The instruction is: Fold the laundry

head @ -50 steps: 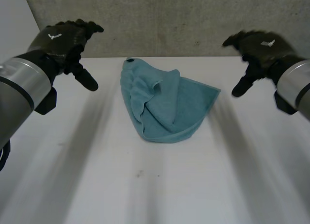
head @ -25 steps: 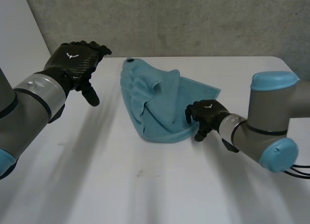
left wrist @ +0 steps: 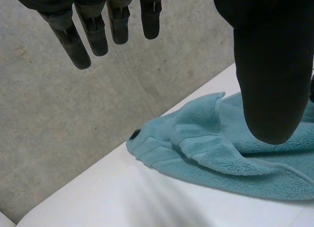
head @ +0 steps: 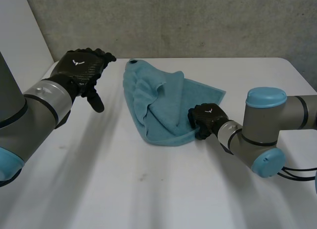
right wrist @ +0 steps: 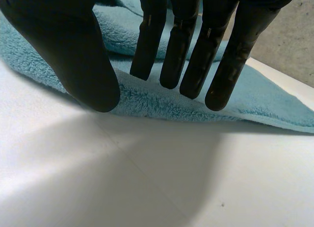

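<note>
Having just swung in, my right hand (head: 204,121) is touching the towel's (head: 159,106) near right edge, fingers curling closed; my left hand (head: 81,69) is hovering released.

Bare table (right wrist: 147,178) is left around the fingers (right wrist: 181,50) of the right hand (head: 205,118); only the crumpled towel (right wrist: 147,97) is met at their tips.

Plain teal towel (head: 163,115) with a dark, perhaps black, spot (head: 132,62); white table (head: 148,189).
</note>
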Available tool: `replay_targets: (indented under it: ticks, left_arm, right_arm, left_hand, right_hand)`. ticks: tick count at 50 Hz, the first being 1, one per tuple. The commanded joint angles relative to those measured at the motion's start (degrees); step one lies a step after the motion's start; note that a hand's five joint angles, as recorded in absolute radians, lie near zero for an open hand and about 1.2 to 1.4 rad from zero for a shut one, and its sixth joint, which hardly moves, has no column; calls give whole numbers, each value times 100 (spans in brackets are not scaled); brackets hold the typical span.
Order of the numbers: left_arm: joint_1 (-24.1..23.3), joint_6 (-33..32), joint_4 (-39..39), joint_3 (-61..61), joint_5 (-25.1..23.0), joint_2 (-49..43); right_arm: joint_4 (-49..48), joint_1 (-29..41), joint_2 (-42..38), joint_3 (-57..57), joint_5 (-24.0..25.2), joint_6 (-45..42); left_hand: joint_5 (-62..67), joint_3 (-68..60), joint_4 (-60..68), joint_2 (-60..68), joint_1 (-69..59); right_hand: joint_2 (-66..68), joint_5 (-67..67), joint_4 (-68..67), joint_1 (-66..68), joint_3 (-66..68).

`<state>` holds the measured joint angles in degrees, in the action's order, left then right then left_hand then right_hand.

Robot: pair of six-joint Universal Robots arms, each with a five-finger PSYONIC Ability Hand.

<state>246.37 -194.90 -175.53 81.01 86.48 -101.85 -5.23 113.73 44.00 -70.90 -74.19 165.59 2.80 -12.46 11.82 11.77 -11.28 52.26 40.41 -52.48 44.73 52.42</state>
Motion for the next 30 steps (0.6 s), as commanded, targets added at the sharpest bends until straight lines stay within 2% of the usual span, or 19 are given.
replay_targets:
  ticks: [1,2,6,8,11,13,16,21,24,26,30]
  left_arm:
    - [-10,5,1,3,1,-89]
    - [-10,-4,1,3,1,-133]
    - [-45,-13,-17,21,-26,-265]
    - [-89,-13,-52,21,-35,-353]
    - [-212,-21,-263,21,-158,-599]
    - [-265,-48,-612,29,-481,-844]
    - [-265,-65,-825,29,-676,-1004]
    - [-273,-179,-1562,-49,-1483,-1670]
    - [-273,-267,-1678,-59,-1669,-1830]
    - [-273,-521,-1835,-94,-1993,-2110]
    - [-291,-768,-1906,-111,-2214,-2348]
  right_arm:
    - [13,53,-208,190,28,-9]
    - [5,62,-164,190,19,-9]
    - [-13,70,-6,190,10,26]
    - [-4,70,536,103,28,96]
    - [-13,70,838,32,37,105]
    - [-4,79,1345,-99,54,105]
    - [13,53,1637,-231,63,87]
    - [84,62,2084,-442,80,79]
    - [110,53,2410,-731,238,61]
    - [119,53,2533,-863,308,44]
    - [119,27,2807,-1102,388,52]
  left_hand:
    - [-157,124,-60,-55,5]
    - [-157,124,-60,-55,5]
    - [-140,107,-43,-38,-12]
    - [-124,90,-26,-21,-29]
    - [-107,73,-10,-4,-45]
    - [-73,40,24,29,-79]
    - [-56,23,41,46,-96]
    - [78,-112,175,181,-230]
    - [112,-145,209,215,-264]
    - [746,-780,844,849,-899]
    - [1542,-1575,1639,1644,-1694]
  right_hand:
    - [1468,1653,-1446,2220,1452]
    - [2761,2946,-2739,3514,2745]
    - [2774,2959,-2752,3527,2758]
    - [2774,2959,-2752,3527,2758]
    - [2774,2959,-2752,3527,2758]
    - [2774,2959,-2752,3527,2758]
    - [2774,2959,-2752,3527,2758]
    - [2774,2959,-2752,3527,2758]
    - [2774,2959,-2752,3527,2758]
    - [2774,2959,-2752,3527,2758]
    - [2774,2959,-2752,3527,2758]
